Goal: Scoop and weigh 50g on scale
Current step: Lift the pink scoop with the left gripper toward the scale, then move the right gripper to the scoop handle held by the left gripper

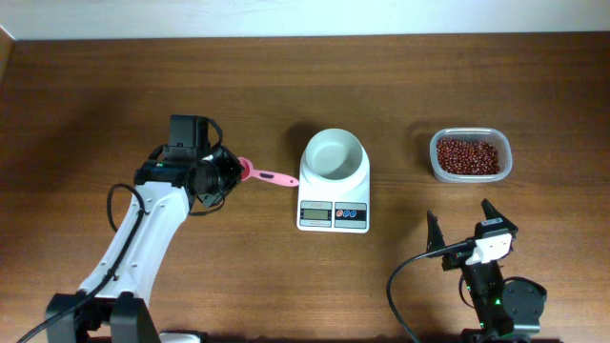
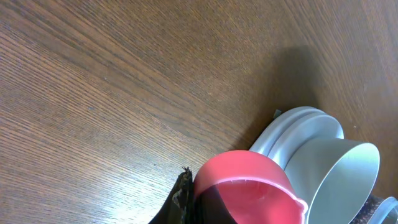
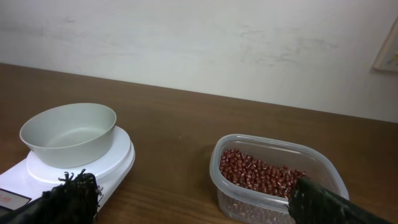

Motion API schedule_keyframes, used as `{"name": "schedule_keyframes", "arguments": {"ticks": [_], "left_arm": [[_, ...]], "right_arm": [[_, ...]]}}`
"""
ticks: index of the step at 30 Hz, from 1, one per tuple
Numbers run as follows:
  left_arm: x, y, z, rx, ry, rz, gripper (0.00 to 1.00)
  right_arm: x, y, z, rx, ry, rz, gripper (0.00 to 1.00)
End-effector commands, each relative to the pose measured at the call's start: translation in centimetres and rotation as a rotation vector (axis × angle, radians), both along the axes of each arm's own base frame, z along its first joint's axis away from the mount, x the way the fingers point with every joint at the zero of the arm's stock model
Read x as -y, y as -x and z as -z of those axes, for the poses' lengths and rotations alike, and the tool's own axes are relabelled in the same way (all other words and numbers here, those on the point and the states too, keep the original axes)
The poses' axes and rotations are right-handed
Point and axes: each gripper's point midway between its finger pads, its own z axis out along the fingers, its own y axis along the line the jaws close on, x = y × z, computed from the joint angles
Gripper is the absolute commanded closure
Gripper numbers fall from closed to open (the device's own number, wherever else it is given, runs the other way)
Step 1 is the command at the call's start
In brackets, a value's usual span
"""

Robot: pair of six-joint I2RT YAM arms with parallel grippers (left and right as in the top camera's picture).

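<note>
A brown wooden worktop is seen, bounded at the far edge by a pale wall. A clear rectangular plastic tub is set far right; a pink scoop is seen left of centre.

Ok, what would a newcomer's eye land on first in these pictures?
Probably the bright pink scoop, gripped in the left tool just left of the scale. Next, the scale's empty white bowl in the middle, and the clear tub of red-brown beans off to its right.
</note>
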Motion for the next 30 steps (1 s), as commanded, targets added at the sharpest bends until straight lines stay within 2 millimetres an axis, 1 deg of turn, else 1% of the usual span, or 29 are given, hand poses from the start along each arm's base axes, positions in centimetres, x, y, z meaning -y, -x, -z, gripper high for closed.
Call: {"name": "schedule_keyframes", "arguments": {"ticks": [1, 2, 5, 6, 7, 8, 10, 12, 13, 16, 17, 19, 20, 24, 27, 30], "left_arm": [[0.0, -0.5, -1.3, 0.033, 0.003, -0.014, 1.0], [0.0, -0.5, -1.3, 0.033, 0.003, -0.015, 1.0], [0.0, -0.5, -1.3, 0.033, 0.004, -0.015, 1.0], [0.0, -0.5, -1.3, 0.033, 0.003, -0.015, 1.0], [0.0, -0.4, -1.2, 0.021, 0.015, -0.041, 1.0], [0.0, -0.4, -1.2, 0.013, 0.025, -0.062, 1.0], [0.0, -0.4, -1.2, 0.009, 0.029, -0.07, 1.0], [0.0, -0.3, -1.2, 0.009, 0.029, -0.07, 1.0], [0.0, -0.3, -1.2, 0.009, 0.029, -0.07, 1.0], [0.0, -0.3, -1.2, 0.009, 0.029, -0.07, 1.0], [0.0, -0.4, -1.2, 0.009, 0.029, -0.071, 1.0], [0.0, -0.3, -1.2, 0.009, 0.03, -0.071, 1.0], [0.0, -0.3, -1.2, 0.005, 0.035, -0.081, 1.0], [0.0, -0.3, -1.2, 0.004, 0.036, -0.083, 1.0], [0.0, -0.3, -1.2, 0.001, 0.035, -0.083, 1.0], [0.0, -0.3, -1.1, 0.001, 0.035, -0.083, 1.0]], "right_arm": [[-0.3, 0.1, 0.1, -0.004, -0.021, -0.018, 0.01], [-0.6, 0.1, 0.1, -0.021, -0.108, -0.03, 0.01], [-0.6, 0.1, 0.1, -0.085, -0.421, -0.013, 0.01], [-0.6, 0.2, 0.1, -0.112, -0.55, -0.009, 0.01], [-1.1, 0.3, 0.1, -0.162, -0.748, -0.026, 0.01], [-1.7, 0.4, 0.0, -0.195, -0.839, -0.052, 0.01], [-2.7, 0.7, -0.1, -0.243, -0.934, -0.104, 0.01], [-4.1, 1.3, -0.2, -0.319, -1.036, -0.179, 0.01], [-4.8, 1.7, -0.2, -0.349, -1.058, -0.214, 0.01], [-5.0, 1.8, -0.2, -0.36, -1.06, -0.229, 0.01], [-4.9, 1.7, -0.2, -0.353, -1.054, -0.223, 0.01], [-4.4, 1.5, -0.1, -0.312, -0.973, -0.201, 0.01], [-4.5, 1.5, 0.1, -0.324, -0.979, -0.2, 0.01], [-4.4, 1.3, 1.4, -0.422, -1.01, -0.144, 0.01], [-4.5, 1.0, 1.1, -0.493, -1.023, -0.11, 0.01], [-5.2, 0.8, 1.2, -0.581, -1.035, -0.125, 0.01]]}}
